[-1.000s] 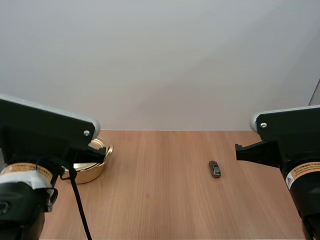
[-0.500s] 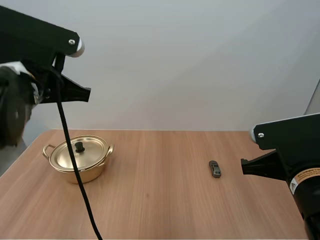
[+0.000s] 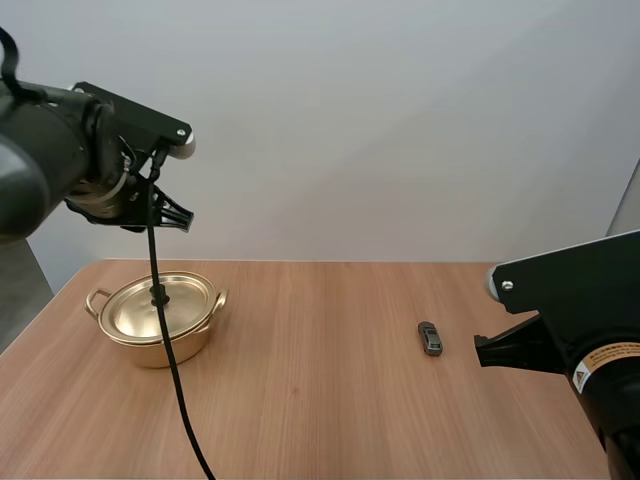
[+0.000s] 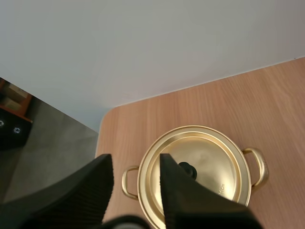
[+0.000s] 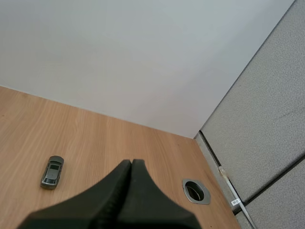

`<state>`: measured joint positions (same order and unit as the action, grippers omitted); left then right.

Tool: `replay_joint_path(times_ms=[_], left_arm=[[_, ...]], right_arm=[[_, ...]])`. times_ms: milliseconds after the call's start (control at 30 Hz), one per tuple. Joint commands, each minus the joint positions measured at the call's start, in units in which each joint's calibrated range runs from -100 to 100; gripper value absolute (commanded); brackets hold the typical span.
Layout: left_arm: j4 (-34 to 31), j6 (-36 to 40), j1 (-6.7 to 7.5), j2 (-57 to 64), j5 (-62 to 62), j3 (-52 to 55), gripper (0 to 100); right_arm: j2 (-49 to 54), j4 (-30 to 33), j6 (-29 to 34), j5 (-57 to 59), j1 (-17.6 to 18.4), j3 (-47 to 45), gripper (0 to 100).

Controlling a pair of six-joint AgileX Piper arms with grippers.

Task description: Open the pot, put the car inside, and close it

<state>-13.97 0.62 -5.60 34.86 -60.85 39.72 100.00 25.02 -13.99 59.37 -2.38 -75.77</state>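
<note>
A golden pot (image 3: 176, 349) stands at the table's left with its lid (image 3: 135, 312) on, a black knob (image 3: 158, 293) at the lid's centre. High above it hangs my left gripper (image 3: 176, 217). In the left wrist view this gripper (image 4: 136, 160) is open, its ribbed fingers (image 4: 93, 183) apart with nothing between them, and the lidded pot (image 4: 212, 160) lies below. A small grey toy car (image 3: 430, 338) rests on the table right of centre. My right gripper (image 3: 479, 351) hovers just right of the car. Its fingers (image 5: 131, 164) lie shut as one wedge, the car (image 5: 52, 171) off to one side.
The wooden table (image 3: 300, 400) is bare between pot and car. A round cable hole (image 5: 196, 191) sits in the table near its corner, beyond my right gripper. A grey partition wall (image 5: 267, 124) stands beside that corner.
My left arm has moved away from in front of the pot, uncovering it, and its gripper has opened. My right arm has sunk slightly. Pot and car have stayed put.
</note>
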Motion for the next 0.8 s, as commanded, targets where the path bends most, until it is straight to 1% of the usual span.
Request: replay_joint_path(times_ms=[0, 167, 467, 533, 767], left_arm=[[0.0, 0.1, 0.01, -10.7, -0.3, -0.8, 81], [-0.1, -0.3, 0.01, -12.1, -1.3, -3.4, 81], [0.3, -1.4, 0.01, -20.1, -10.3, -8.4, 81], [0.7, -1.4, 0.01, -21.0, -10.7, -9.1, 81], [1.3, -1.8, 0.01, -24.9, -12.3, -10.2, 81]], right_arm=[[0.0, -0.4, 0.0, 0.0, 0.0, -0.1, 0], [0.0, -1.0, -0.3, 0.2, 0.0, -0.1, 0], [0.0, -2.4, -1.3, 0.8, 0.0, -0.1, 0], [0.0, -3.3, -2.1, 0.8, 0.0, -0.1, 0], [0.0, -3.3, -2.1, 0.8, 0.0, -0.1, 0]])
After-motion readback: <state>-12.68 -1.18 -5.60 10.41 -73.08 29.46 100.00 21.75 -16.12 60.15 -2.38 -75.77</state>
